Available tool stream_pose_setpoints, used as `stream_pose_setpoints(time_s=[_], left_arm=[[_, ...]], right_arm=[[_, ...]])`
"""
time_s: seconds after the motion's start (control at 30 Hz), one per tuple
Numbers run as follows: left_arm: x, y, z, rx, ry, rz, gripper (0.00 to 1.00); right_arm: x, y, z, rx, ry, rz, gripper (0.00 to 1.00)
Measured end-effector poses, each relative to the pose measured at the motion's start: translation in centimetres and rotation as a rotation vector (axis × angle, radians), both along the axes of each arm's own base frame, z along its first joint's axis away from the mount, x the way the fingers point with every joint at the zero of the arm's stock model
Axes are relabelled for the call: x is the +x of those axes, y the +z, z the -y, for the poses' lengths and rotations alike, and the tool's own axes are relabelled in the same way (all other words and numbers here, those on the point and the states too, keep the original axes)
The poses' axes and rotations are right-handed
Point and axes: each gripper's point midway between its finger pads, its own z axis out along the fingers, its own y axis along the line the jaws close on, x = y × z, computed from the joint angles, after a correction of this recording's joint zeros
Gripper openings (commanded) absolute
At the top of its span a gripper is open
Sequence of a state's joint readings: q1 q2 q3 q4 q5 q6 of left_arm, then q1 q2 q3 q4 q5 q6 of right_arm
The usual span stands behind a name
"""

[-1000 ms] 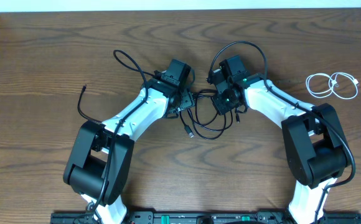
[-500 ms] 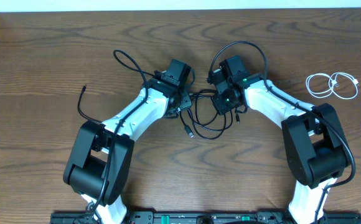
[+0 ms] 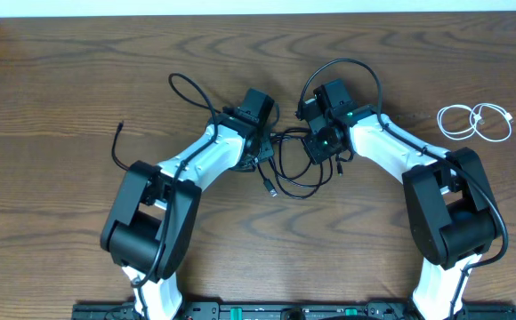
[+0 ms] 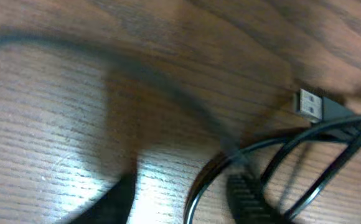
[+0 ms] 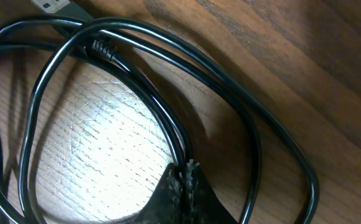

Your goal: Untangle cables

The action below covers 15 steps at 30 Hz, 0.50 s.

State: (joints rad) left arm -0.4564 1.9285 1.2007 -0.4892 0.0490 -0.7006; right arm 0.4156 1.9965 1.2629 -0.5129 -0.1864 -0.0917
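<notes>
1. From overhead: shows the black cables (image 3: 289, 164) in a loose tangle at the middle of the wooden table (image 3: 62, 71), between the two wrists
2. Puts the left gripper (image 3: 262, 149) at the tangle's left edge and the right gripper (image 3: 318, 153) at its right edge; cannot tell from up here how the fingers stand, hidden as they are under the wrists
3. Shows one plug end (image 3: 272, 189) sticking out of the tangle toward the near side of the table
4. Places the white cable (image 3: 476, 122), coiled in small loops, far to the right, well apart from the black ones and from both arms
5. From the left wrist: shows the fingers (image 4: 249, 199) apart and low over the wood, with a curve of black cable passing through the gap; cannot tell whether either pad touches it
6. Catches a silver USB plug (image 4: 311, 104) lying flat at the right, with several black strands crossing just below it
7. From the right wrist: shows the fingertips (image 5: 180, 186) pressed together, clamped on a strand of the black cables running down into them
8. Leaves the other strands in wide overlapping loops on the table, with a ribbed strain relief (image 5: 103, 46) near the top left
</notes>
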Motion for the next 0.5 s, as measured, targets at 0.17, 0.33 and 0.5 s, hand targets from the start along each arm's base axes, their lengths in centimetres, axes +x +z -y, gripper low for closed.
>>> stream_pose_setpoints(time_s=[0.17, 0.33, 0.5], left_arm=[[0.4, 0.1, 0.2, -0.008, -0.001, 0.016, 0.58], [1.2, 0.4, 0.7, -0.029, -0.002, 0.05, 0.52], [1.8, 1.1, 1.8, -0.091, -0.017, 0.078, 0.52]], right_arm=[[0.0, 0.0, 0.0, 0.0, 0.0, 0.0, 0.01], [0.0, 0.0, 0.0, 0.0, 0.0, 0.0, 0.01], [0.0, 0.0, 0.0, 0.0, 0.0, 0.001, 0.01]])
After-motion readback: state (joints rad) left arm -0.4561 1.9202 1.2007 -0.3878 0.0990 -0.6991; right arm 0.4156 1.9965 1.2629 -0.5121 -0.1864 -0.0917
